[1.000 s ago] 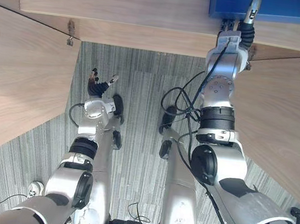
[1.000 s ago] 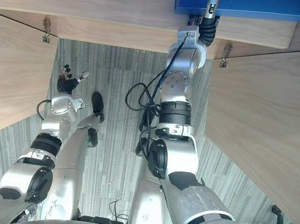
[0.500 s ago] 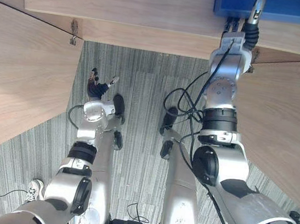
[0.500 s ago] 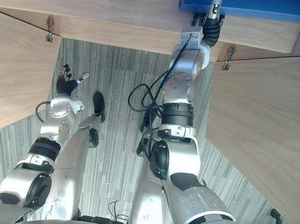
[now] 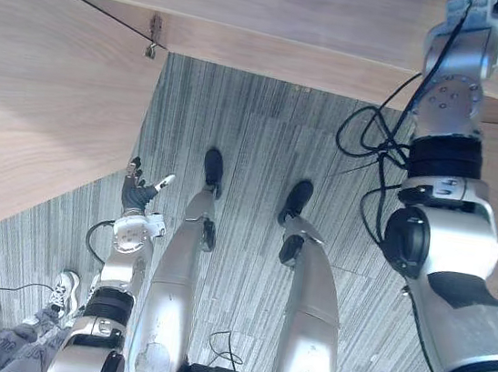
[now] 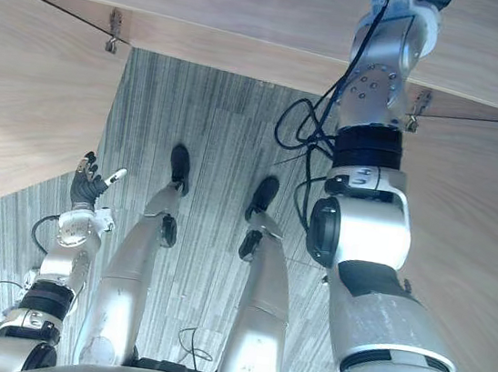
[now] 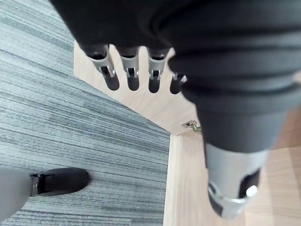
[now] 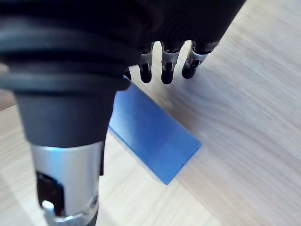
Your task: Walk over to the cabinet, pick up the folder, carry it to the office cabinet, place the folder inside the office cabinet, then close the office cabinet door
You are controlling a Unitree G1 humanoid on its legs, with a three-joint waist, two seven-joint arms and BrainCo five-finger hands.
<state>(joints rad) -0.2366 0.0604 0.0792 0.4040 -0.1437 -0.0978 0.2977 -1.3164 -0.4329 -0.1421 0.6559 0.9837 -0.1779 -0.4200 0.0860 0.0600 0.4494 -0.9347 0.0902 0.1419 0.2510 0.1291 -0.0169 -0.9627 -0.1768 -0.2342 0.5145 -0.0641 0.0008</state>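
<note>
The blue folder lies flat on the pale wooden shelf of the cabinet. My right hand is stretched out over it, open, fingers straight and nothing between them and the thumb. Whether the hand touches the folder I cannot tell. My right arm reaches up to the shelf at the top edge of the eye views. My left hand hangs low at my left side over the carpet, open and empty, with straight fingers.
The wooden cabinet stands straight ahead with both doors swung open, the left door and the right door flanking me. Hinges show at the door roots. A person's shoe is at lower left.
The folder and my right hand have gone deeper into the cabinet, past the top edge of the eye views. My left hand has drawn back toward my side.
</note>
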